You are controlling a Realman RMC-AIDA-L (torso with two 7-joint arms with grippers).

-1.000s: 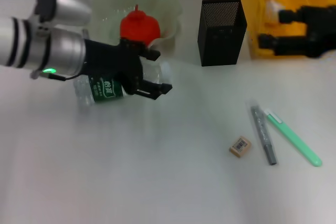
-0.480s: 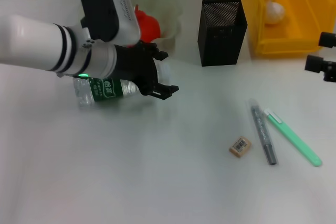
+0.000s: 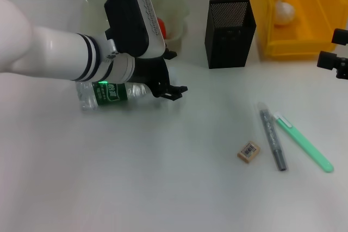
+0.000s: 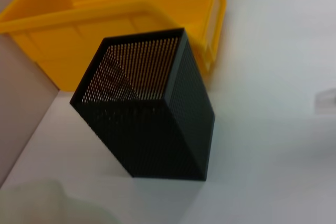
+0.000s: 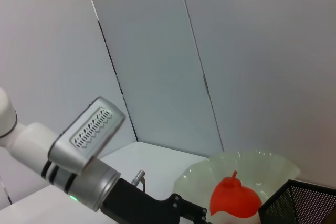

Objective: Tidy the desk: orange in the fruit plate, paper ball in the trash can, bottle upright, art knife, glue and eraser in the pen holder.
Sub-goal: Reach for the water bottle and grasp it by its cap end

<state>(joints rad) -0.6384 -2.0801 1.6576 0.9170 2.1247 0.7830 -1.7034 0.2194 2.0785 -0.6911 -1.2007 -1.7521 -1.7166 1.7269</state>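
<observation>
My left gripper [image 3: 169, 73] hung with its jaws apart just past the cap end of the bottle [image 3: 109, 92], which lay on its side on the desk [image 3: 163, 177], in front of the plate [image 3: 176, 12] holding the orange [image 3: 161, 25]. My right gripper [image 3: 334, 52] sat at the desk's right edge, beside the yellow bin [image 3: 272, 20] with the paper ball [image 3: 284, 11] inside; its jaws were open. The eraser [image 3: 248, 151] lay near two pens, well apart from the holder [image 3: 229, 33].

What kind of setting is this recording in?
Most likely an office desk set up for a tidying test: a plain white desk against grey partition panels, with a black mesh pen holder, an eraser and pen-like tools lying loose.
</observation>
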